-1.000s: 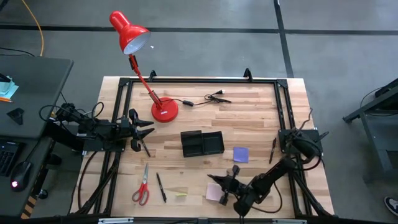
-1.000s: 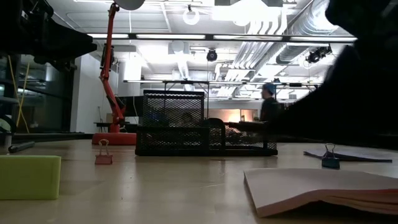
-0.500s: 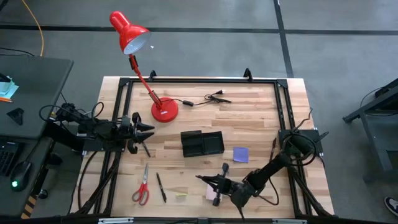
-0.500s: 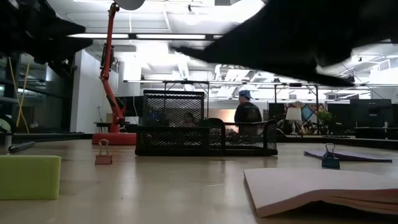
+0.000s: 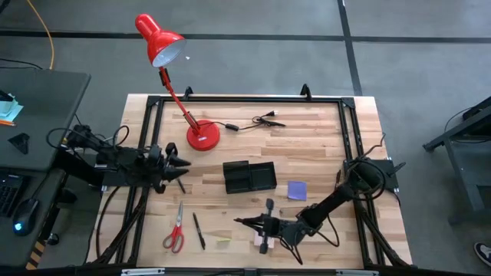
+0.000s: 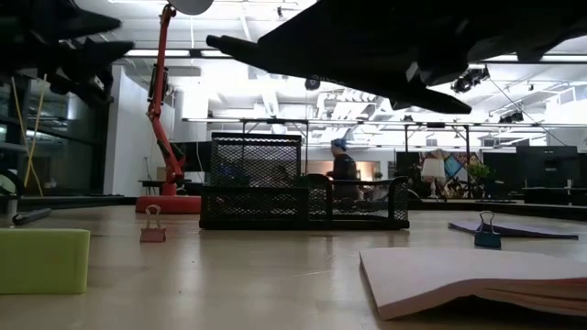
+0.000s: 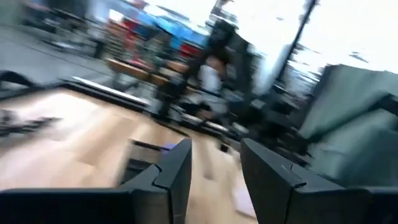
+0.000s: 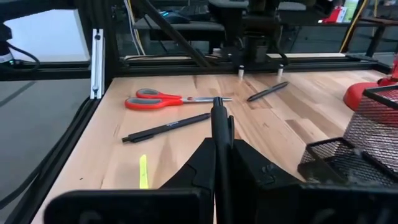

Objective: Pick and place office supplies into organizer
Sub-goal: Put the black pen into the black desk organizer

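My right gripper hovers above the near part of the table, pointing toward its left edge, shut on a thin black pen. The black mesh organizer stands mid-table. The pale pink pad lies partly under my right arm, and the purple pad lies to the organizer's right. Red-handled scissors and another pen lie flat near the left near corner. My left gripper waits open at the left side, above a pen. My right gripper pinches the black pen's shaft between its two fingers. The pen lies along the fingers and sticks out forward past their tips. The fingers are about level, pointing toward the table's left edge. The pen is lifted clear of the table.
A red desk lamp and a black cable with plug sit at the far side. A pen lies by the right arm's base. A yellow strip and, in the low view, binder clips lie near the front.
My right gripper has risen and turned, shifting slightly toward the table's left, still over the pink pad, with the pen held between its fingers.
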Available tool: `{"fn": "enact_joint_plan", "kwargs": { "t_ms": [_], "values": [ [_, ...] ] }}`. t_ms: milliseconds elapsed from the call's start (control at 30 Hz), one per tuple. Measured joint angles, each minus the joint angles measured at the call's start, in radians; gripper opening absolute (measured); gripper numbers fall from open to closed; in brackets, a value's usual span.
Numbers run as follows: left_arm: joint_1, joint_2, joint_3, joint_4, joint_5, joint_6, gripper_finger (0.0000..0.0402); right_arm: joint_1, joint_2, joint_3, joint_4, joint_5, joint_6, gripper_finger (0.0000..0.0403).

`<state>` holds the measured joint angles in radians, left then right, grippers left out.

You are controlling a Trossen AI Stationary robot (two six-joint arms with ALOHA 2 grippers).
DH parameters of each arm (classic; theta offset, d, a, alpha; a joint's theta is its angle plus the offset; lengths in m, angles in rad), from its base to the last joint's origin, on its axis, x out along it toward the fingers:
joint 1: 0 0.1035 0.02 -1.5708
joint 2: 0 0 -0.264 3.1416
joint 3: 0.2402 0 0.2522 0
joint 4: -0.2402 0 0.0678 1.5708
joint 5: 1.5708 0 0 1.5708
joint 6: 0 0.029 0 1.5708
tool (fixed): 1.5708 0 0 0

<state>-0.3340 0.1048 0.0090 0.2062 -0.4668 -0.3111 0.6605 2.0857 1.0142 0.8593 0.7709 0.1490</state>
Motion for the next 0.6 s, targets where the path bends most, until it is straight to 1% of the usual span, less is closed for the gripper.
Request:
{"fn": "enact_joint_plan", "kwargs": {
  "t_ms": [33, 67, 100, 200, 233, 300, 467, 567, 600],
  "values": [
    [0.000, 0.023, 0.000, 0.019, -0.040, 0.004, 0.0127, -0.001, 0.000, 0.000, -0.001, -0.002, 0.001, 0.0015],
    [0.001, 0.043, 0.000, 0.035, -0.057, 0.015, 0.0127, -0.001, 0.000, 0.000, -0.001, -0.002, 0.002, 0.0016],
    [0.001, 0.064, 0.000, 0.051, -0.047, 0.029, 0.0127, -0.001, 0.000, 0.000, -0.001, -0.002, 0.001, 0.0016],
    [0.000, 0.136, 0.000, 0.120, 0.067, 0.041, 0.0127, -0.001, 0.000, 0.000, -0.002, -0.012, 0.000, 0.0016],
    [0.000, 0.167, 0.000, 0.153, 0.088, 0.036, 0.0127, -0.001, 0.000, 0.000, -0.002, -0.020, -0.001, 0.0016],
    [0.000, 0.238, 0.000, 0.225, 0.095, 0.016, 0.0127, -0.001, 0.000, 0.000, 0.007, -0.023, -0.017, 0.0016],
    [0.000, 0.474, 0.000, 0.449, 0.143, 0.023, 0.0127, 0.001, 0.000, 0.000, 0.107, -0.025, -0.110, 0.0016],
    [0.000, 0.625, 0.000, 0.599, 0.149, 0.071, 0.0127, 0.001, 0.000, 0.000, 0.173, -0.013, -0.169, 0.0014],
    [0.000, 0.674, 0.000, 0.654, 0.168, 0.087, 0.0127, 0.001, 0.000, 0.000, 0.195, 0.005, -0.185, 0.0014]
  ]
}}
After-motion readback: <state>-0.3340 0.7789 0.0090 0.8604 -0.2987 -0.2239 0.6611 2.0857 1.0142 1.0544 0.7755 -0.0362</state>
